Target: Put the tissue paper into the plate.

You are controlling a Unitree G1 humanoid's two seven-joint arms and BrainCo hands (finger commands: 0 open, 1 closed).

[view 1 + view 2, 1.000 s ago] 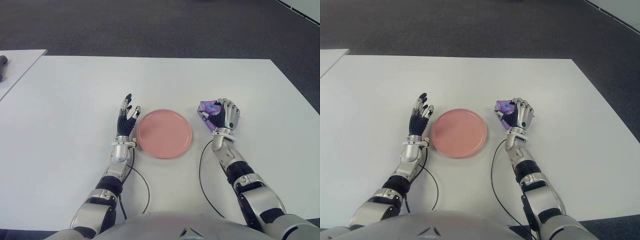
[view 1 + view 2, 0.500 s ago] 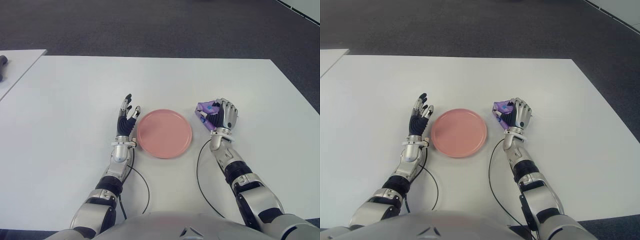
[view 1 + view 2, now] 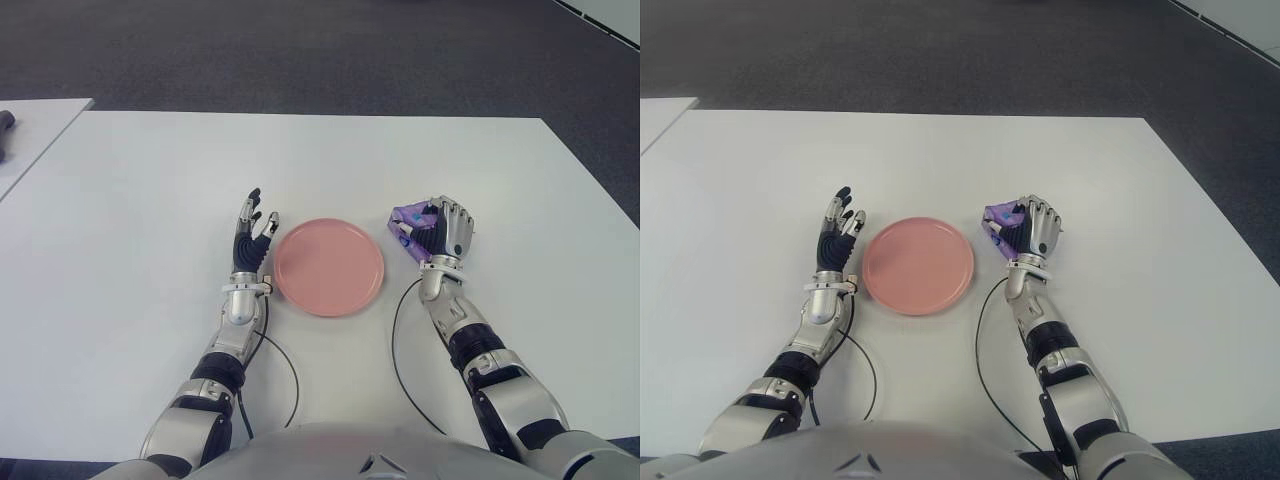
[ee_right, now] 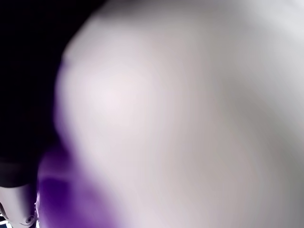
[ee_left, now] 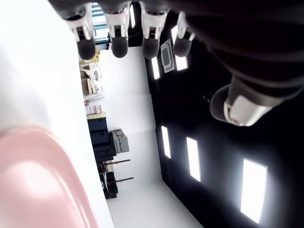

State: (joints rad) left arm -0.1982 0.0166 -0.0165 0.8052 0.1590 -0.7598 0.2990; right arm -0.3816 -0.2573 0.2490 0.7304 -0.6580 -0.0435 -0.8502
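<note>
Left eye view: my right hand [image 3: 447, 232] grips the tissue paper [image 3: 409, 219] just right of the plate [image 3: 329, 266], ready to carry across; left hand [image 3: 250, 238] fingers spread, idle.

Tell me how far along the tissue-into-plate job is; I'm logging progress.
Done: the right hand has its fingers closed around the purple tissue pack, just right of the pink plate. In hand: the pack is held beside the plate's rim, not over it. Left: carry it over the plate, which holds nothing, and release. The left hand shows open at the plate's left side.
</note>
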